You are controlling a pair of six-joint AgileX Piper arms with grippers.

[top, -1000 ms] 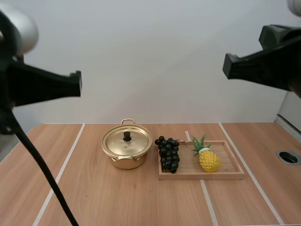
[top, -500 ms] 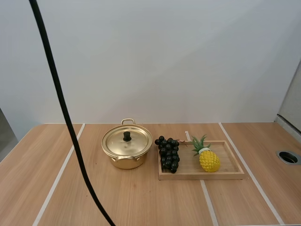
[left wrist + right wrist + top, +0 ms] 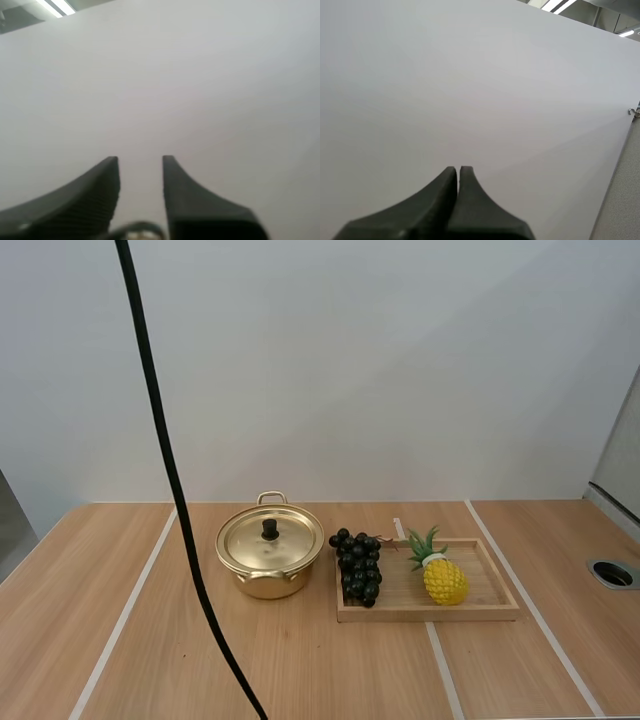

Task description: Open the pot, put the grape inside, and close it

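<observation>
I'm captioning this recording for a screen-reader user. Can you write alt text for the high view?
A gold pot, its lid on, stands on a wooden table. Just right of it lies a wooden tray with a bunch of dark grapes at its left end and a yellow pineapple near its middle.

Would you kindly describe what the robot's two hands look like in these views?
Both are matte black. The left hand has two fingers, broad at the base and curving up to narrow blunt tips, with fine ribbing on an inner face. The right hand has the same curved, tapering shape. No markings show.
</observation>
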